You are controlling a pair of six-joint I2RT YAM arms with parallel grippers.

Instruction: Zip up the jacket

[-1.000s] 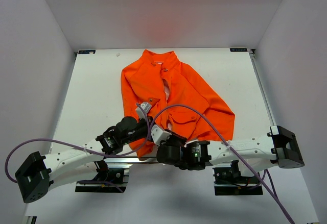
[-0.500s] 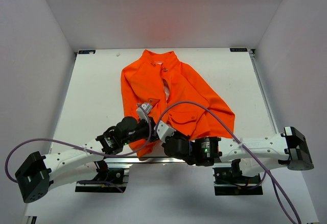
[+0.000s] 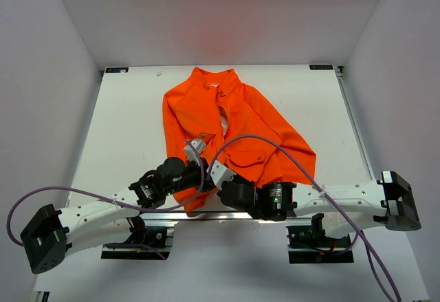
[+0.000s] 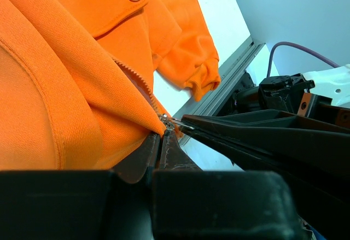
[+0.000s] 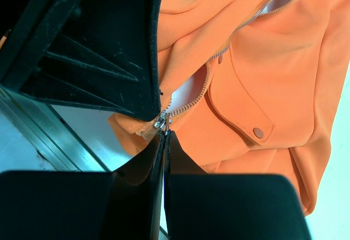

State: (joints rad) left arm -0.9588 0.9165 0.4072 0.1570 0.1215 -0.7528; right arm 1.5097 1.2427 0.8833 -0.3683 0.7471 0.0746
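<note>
The orange jacket [image 3: 234, 120] lies flat on the white table, collar far, hem near, its front open and showing pale pink lining. My left gripper [image 3: 201, 170] is shut on the jacket's hem [image 4: 126, 125] just beside the zipper's bottom end. My right gripper [image 3: 214, 175] is right next to it, shut on the small metal zipper pull. In the right wrist view the right gripper [image 5: 165, 135] pinches the tab below the slider [image 5: 162, 122]. In the left wrist view the left gripper [image 4: 161, 137] grips fabric beside the slider [image 4: 168, 122].
A metal rail [image 3: 165, 214] runs along the table's near edge, just behind both grippers. A purple cable [image 3: 275, 147] arcs over the jacket's right side. A flap pocket with a snap [image 5: 259, 133] lies right of the zipper. White walls enclose the table.
My right gripper has closed at the zipper's bottom end, beside the left gripper; its elbow swung right. The left arm has stayed almost still.
</note>
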